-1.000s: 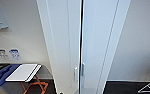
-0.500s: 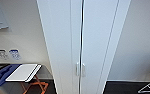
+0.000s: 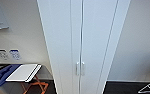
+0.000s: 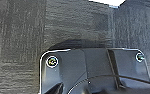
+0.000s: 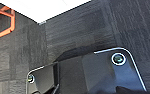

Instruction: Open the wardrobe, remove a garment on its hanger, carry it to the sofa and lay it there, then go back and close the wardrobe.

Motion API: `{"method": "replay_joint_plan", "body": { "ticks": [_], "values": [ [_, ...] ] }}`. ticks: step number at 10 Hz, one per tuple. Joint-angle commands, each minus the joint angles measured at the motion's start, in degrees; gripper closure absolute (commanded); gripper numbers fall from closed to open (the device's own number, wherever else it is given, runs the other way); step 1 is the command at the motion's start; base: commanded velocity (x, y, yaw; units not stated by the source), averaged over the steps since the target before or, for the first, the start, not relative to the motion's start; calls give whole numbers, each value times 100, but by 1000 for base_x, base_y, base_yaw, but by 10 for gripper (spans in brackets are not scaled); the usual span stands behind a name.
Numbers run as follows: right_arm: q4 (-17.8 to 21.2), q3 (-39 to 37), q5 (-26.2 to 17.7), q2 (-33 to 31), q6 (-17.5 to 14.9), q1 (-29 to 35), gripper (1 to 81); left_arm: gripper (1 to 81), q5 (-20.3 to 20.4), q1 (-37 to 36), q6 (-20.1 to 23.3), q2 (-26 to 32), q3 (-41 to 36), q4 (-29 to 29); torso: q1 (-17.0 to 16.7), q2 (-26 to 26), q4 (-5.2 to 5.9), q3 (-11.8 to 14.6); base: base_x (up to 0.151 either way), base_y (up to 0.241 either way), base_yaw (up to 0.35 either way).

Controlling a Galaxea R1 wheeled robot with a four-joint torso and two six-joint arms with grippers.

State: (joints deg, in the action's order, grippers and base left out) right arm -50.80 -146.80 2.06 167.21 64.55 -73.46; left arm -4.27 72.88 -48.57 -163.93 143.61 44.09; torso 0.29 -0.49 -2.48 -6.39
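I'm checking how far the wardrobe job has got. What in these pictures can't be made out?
- Wardrobe contents, head view: both doors are shut, so any garment or hanger inside is hidden.
- Wardrobe top and base, head view: cut off by the picture's edges.
- Wire frame on the floor, head view: cut by the corner, too thin to identify.
- Wall labels, head view: print too blurred to read.

White wall [image 3: 21, 37], dark grey carpet floor [image 4: 18, 37], orange-legged table [image 3: 23, 72] at left.

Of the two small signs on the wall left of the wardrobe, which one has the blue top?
The one nearer the tall white wardrobe: the blue-topped sign. Its neighbour, the darker-topped sign, sits farther left.
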Motion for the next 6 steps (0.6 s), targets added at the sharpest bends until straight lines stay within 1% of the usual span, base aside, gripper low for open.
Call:
{"method": "replay_joint_plan", "body": {
  "ticks": [1,2,3,5,6],
  "values": [
    [-800,-927,-136,491,-205,-727,10,10,803,539,102,-386,658,872,0,0,0,0,0,0,0],
    [-835,-1007,-136,527,-338,-1000,10,10,875,688,93,-492,845,890,0,0,0,0,0,0,0],
    [-844,-999,-118,544,-522,-1201,10,10,857,759,93,-658,1002,890,-2,0,0,2,0,0,0],
    [-853,-946,-48,588,-645,-1483,10,10,769,874,68,-905,1170,829,-9,-5,0,6,0,0,0],
    [-853,-946,-48,615,-689,-1545,10,10,577,891,23,-993,1188,811,-11,-7,0,9,0,0,0]
  ]
}}
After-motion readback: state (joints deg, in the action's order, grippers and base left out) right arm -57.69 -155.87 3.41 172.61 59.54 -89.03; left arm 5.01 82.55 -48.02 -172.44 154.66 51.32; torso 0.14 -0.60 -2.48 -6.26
